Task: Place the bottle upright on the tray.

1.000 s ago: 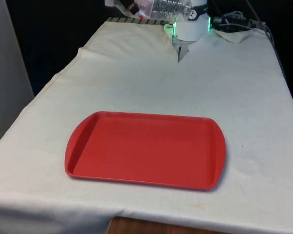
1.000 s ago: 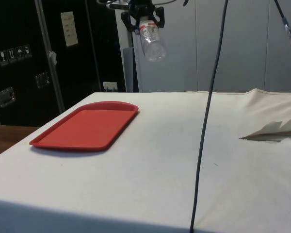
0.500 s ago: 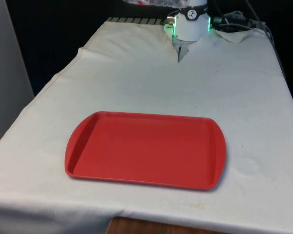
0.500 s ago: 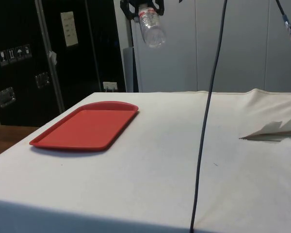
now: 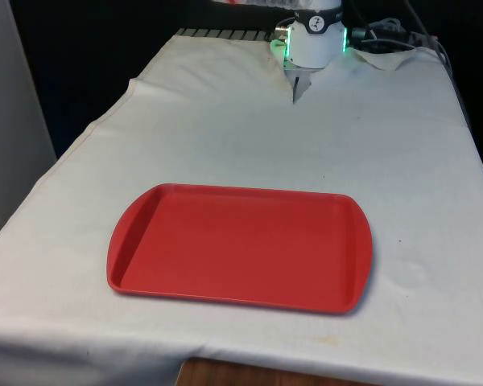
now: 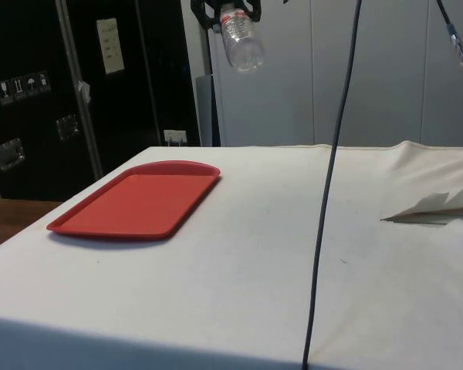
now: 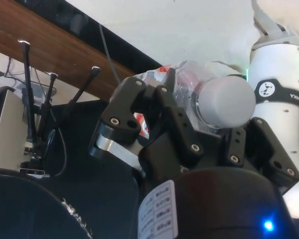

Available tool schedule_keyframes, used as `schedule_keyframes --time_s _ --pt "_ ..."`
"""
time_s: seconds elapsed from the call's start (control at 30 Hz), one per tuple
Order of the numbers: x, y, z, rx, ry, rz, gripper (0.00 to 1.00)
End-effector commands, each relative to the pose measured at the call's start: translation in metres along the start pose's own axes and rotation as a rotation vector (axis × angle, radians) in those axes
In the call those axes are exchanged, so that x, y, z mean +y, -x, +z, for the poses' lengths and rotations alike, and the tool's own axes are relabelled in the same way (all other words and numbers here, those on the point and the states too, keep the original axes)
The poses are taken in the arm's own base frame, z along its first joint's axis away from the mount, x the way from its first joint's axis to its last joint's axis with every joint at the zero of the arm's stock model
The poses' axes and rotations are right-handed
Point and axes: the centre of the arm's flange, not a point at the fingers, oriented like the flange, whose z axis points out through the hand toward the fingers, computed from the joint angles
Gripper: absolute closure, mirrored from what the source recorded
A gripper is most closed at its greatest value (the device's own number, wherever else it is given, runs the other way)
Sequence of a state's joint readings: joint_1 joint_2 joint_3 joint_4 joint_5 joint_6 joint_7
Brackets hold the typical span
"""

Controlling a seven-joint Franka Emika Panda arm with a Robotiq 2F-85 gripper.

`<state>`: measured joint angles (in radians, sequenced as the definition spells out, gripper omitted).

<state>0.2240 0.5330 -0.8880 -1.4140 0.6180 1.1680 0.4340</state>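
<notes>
A clear, glossy plastic bottle [image 6: 242, 45], a smooth red plastic tray [image 5: 240, 246], and a matt white cloth [image 5: 225, 129].

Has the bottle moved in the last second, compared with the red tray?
Yes. In the side view the bottle, held by the gripper, has risen, farther above the tray, which stayed in place.

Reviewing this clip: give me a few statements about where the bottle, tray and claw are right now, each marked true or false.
1. The claw grips the bottle near its cap end. True.
2. The bottle stands on the tray. False: it hangs in the air, high above the table.
3. The tray is red and has nothing on it. True.
4. The bottle hangs perfectly straight down. False: in the side view it is tilted, its base lower than its cap.
5. The bottle has a white cap. True.
</notes>
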Motion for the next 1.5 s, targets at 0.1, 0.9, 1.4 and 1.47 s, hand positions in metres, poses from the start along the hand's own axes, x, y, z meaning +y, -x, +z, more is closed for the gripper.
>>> schedule_keyframes --time_s 0.1,0.9,1.4,1.47 --pt "-0.003 -0.001 0.000 0.028 0.007 0.006 0.69" --pt "-0.003 -0.027 0.002 0.171 0.032 0.027 0.69" --pt "-0.005 -0.034 -0.002 0.261 0.043 0.037 0.69" --pt "-0.006 -0.035 -0.003 0.280 0.046 0.038 0.69"
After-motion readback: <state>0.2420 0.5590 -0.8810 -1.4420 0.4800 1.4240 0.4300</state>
